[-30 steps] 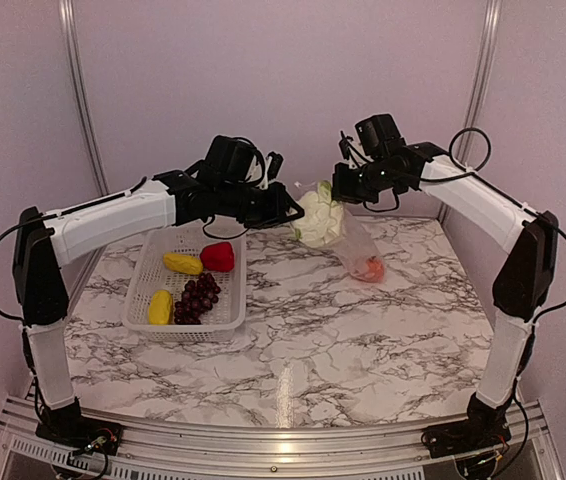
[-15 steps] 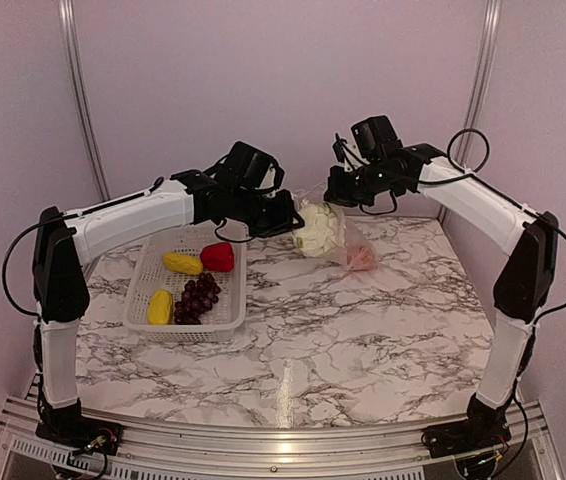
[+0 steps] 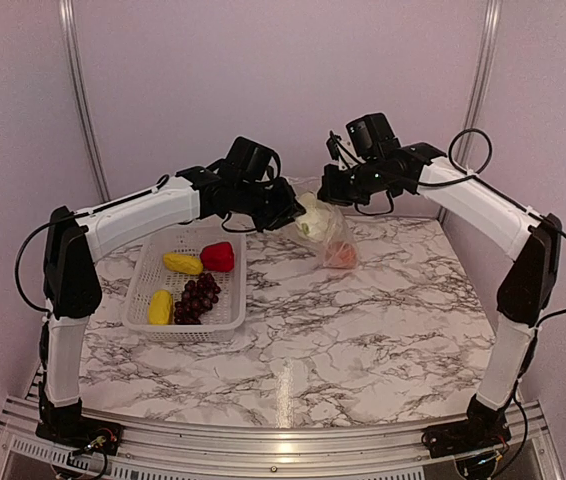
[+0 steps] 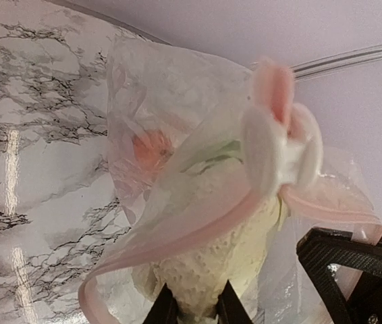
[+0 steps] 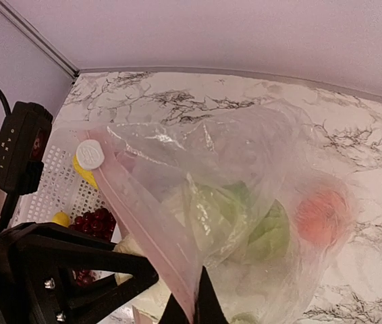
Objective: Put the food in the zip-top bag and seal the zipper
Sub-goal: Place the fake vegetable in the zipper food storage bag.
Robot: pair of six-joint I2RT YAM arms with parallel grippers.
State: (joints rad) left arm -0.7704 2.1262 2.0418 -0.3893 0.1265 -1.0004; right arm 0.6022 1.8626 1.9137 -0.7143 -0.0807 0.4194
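A pale vegetable (image 4: 204,270) was gripped by the left tool (image 4: 194,307), tips cropped; the zipper (image 5: 147,233) was pinched in the right tool (image 5: 192,307).

Probably a lab booth: plain lilac walls (image 3: 263,80), aluminium frame (image 3: 81,100), marble-print table (image 3: 363,340).

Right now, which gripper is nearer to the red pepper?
Left. The left gripper hangs raised, right of the red pepper; the right gripper is farther right, at the bag.
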